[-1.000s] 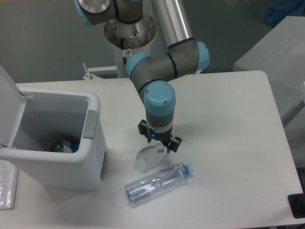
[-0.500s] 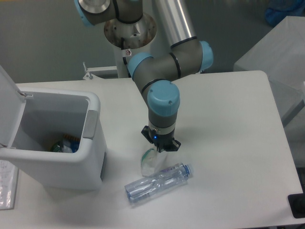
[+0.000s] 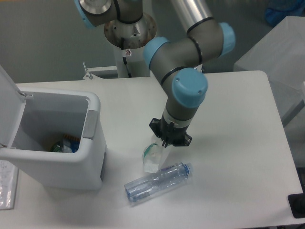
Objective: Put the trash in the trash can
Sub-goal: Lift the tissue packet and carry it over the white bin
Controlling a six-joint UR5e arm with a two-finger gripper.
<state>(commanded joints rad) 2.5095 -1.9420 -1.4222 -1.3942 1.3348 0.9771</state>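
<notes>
My gripper [image 3: 164, 144] points down over the table's middle, shut on the top of the crumpled translucent white wrapper [image 3: 152, 158] with green inside, which hangs from it, its lower end just above or touching the table. The clear crushed bottle [image 3: 157, 182] with a blue cap lies on the table just below the wrapper, cap to the right. The white trash can [image 3: 90, 143] stands at the left with its lid flipped open; its grey tab [image 3: 90, 123] faces the gripper.
Some coloured litter [image 3: 64, 144] lies at the bottom of the bin. The arm's base column [image 3: 128, 33] rises behind the table. A white covered box [image 3: 281, 57] stands beyond the table's right edge.
The fingers closed on the wrapper, and the arm's wrist swung to the right and tilted. The wrapper has been squeezed narrower and pulled upright. The bottle has not moved.
</notes>
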